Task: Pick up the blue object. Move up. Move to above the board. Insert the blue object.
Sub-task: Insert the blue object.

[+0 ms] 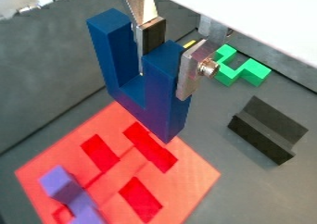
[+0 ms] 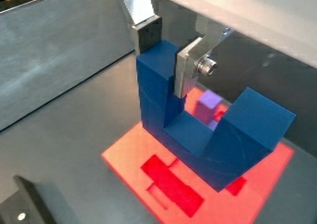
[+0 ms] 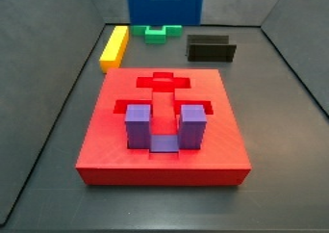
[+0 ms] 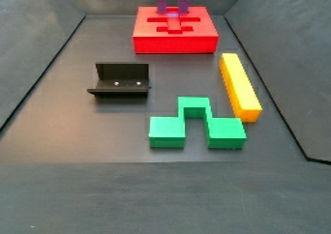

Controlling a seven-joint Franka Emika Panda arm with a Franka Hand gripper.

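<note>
1. Closest to the wrist cameras, the gripper (image 1: 165, 54) is clamped on the blue object (image 1: 139, 75): flat silver finger plates with dark pads press either side of one of its square arms, seen in both wrist views.
2. That blue object (image 2: 205, 126) is a smooth, matte, dark blue U of plastic, two tall square arms joined by a base bar, hanging base-down in the air.
3. Right below it lies the board (image 1: 118, 172), a thick red slab with crisp rectangular recesses cut into its top; the blue piece is above it, not touching.
4. One recess is occupied: a lighter purple U-shaped block (image 1: 62, 192) sits in the board, arms pointing up, clear in a side view (image 3: 158, 124). The cross-shaped recess (image 3: 161, 82) behind it shows only red floor.
5. In a side view the blue object (image 3: 164, 3) shows at the top edge, beyond the board's far end.
6. Out on the grey floor, beside the board: the fixture (image 4: 120, 81), a dark L-shaped bracket on its base plate.
7. A long yellow bar (image 4: 238, 84) lies flat, one end close to the board's corner.
8. A green block (image 4: 193, 124), stepped and blocky with a notch between two feet, lies just beside the yellow bar.
</note>
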